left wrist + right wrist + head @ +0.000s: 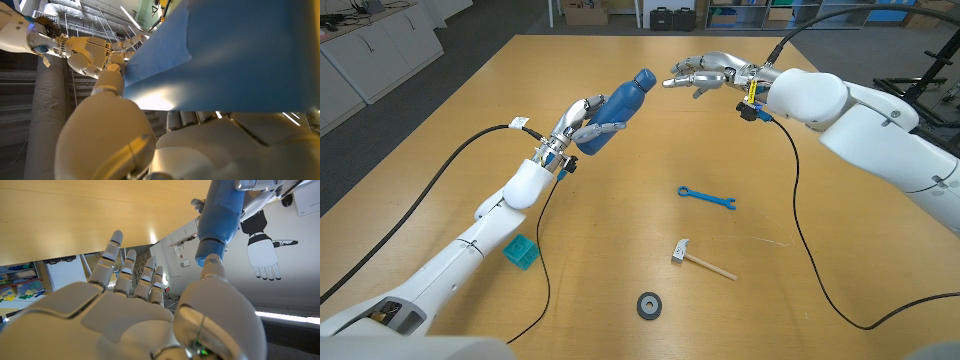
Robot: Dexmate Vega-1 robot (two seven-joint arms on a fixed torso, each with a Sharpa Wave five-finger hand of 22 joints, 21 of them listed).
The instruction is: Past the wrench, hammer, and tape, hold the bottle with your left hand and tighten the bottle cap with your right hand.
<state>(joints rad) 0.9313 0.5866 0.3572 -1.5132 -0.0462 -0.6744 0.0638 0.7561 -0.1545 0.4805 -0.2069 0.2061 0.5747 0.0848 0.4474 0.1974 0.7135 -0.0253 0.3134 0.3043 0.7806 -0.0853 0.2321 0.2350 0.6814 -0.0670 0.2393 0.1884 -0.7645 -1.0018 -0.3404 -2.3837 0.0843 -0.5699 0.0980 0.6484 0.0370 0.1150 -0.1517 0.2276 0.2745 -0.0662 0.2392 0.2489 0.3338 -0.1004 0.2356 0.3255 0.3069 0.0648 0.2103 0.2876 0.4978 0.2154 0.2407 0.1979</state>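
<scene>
1. Bottle [616, 108]: a blue bottle held up off the wooden table [740, 180], tilted, with its capped neck pointing up and toward the far right. The cap [643, 77] is the same blue as the body and sits at the raised end.
2. The left hand [578, 128] grips the bottle around its lower body, fingers wrapped over the blue surface. In the left wrist view the bottle [235, 55] is a broad blue mass lying right against that hand [115, 145].
3. The right hand [705, 75] hovers in the air just beside the cap, on the cap's right, not touching it. Its fingers are spread and slightly bent, holding nothing. In the right wrist view the fingers [131, 272] reach out apart from one another, and the thumb tip [212, 262] sits close under the cap end of the bottle [220, 215].
4. Nearer the robot, on the table, a blue wrench [707, 197] lies flat, well apart from both hands.
5. Closer still lies a small hammer [700, 259] with a metal head and a wooden handle.
6. A dark roll of tape [649, 305] lies flat near the table's front edge, left of the hammer.
7. A teal block [521, 252] sits beside the left forearm.
</scene>
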